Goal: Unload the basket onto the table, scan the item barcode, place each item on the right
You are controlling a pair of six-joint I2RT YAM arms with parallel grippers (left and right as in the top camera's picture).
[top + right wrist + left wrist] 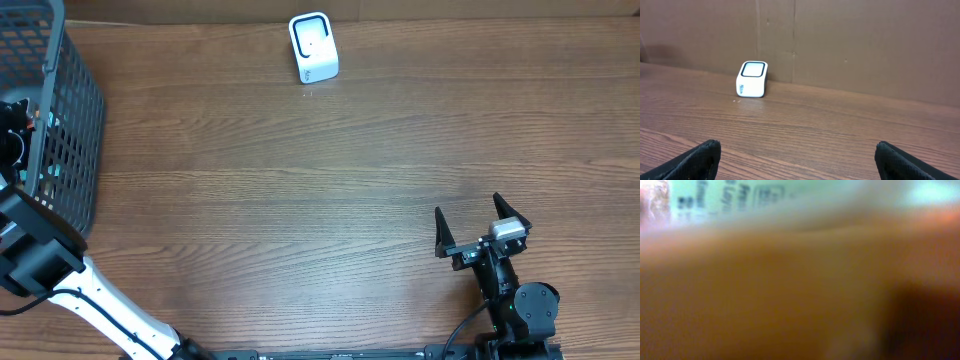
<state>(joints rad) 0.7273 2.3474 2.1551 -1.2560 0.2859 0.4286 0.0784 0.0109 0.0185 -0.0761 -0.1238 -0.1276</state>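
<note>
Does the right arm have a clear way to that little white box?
Probably yes: only bare table lies between the open right gripper and the white scanner, though it is a long stretch.

Prob. a lab mock-up of a shop checkout: white barcode scanner (313, 46) on wood-grain worktop (300, 200), dark mesh basket (70, 110) at edge, plain brown panels (865, 45) behind.

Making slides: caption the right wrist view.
Open right gripper faces a white scanner standing on the wooden table near the wall.
</note>
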